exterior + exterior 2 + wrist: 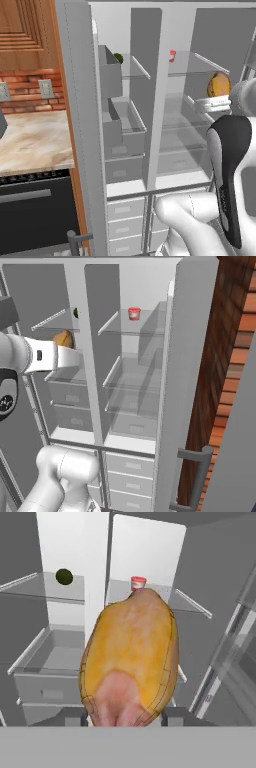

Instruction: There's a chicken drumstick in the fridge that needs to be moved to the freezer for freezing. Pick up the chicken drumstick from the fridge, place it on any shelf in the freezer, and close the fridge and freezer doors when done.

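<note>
The hand [127, 719] is clamped on the chicken drumstick [131, 657], one dark finger tip at each side of its pale lower end, and carries it in the air in front of the open refrigerator, out from the shelf with the red-and-white pot [138, 582]. In the left base view the drumstick [218, 84] peeks out orange beyond the white arm, level with that shelf.

The risk now: the grip sits low on a rounded lump, so a quick swing toward the freezer [120, 125] could let it twist or slip out. The white divider [75, 567] stands between the two halves, and a tight turn could clip the drumstick against it.

Hard to read: the finger tips are mostly covered by the meat, so how deep the hold goes cannot be told. The green ball [64, 576] sits on the freezer-side shelf beyond the divider.
</note>
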### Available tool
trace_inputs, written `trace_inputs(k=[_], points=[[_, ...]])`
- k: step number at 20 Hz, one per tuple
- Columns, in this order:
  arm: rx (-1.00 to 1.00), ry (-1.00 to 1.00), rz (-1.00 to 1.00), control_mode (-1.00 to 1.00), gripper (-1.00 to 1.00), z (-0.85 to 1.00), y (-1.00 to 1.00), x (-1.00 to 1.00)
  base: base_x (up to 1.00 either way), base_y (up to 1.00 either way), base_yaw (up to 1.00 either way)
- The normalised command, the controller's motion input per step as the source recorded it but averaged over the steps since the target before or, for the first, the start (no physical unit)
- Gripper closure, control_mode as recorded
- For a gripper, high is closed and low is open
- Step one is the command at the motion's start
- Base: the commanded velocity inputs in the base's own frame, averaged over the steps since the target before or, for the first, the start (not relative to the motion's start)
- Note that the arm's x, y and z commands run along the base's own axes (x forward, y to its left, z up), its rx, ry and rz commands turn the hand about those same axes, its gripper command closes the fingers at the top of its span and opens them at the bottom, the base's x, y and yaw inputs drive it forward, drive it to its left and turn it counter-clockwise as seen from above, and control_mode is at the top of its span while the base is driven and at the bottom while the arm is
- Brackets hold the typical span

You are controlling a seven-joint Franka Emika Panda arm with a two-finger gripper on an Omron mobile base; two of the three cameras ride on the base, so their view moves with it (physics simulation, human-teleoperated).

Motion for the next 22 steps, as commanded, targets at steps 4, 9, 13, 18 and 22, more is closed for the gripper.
trace_inputs(k=[4,9,13,18,22], points=[[0.13,0.08,0.23,-1.0,1.0,-0.37,0.8,-0.34,0.0,0.0,0.0],[0.05,0.01,0.23,-1.0,1.0,-0.03,0.79,-0.02,0.0,0.0,0.0],[0.01,0.0,0.23,-1.0,1.0,0.0,0.73,0.03,0.0,0.0,0.0],[0.0,0.0,0.18,-1.0,1.0,0.0,0.14,0.07,0.0,0.0,0.0],[0.0,0.0,0.12,-1.0,1.0,0.0,0.0,0.31,0.0,0.0,0.0]])
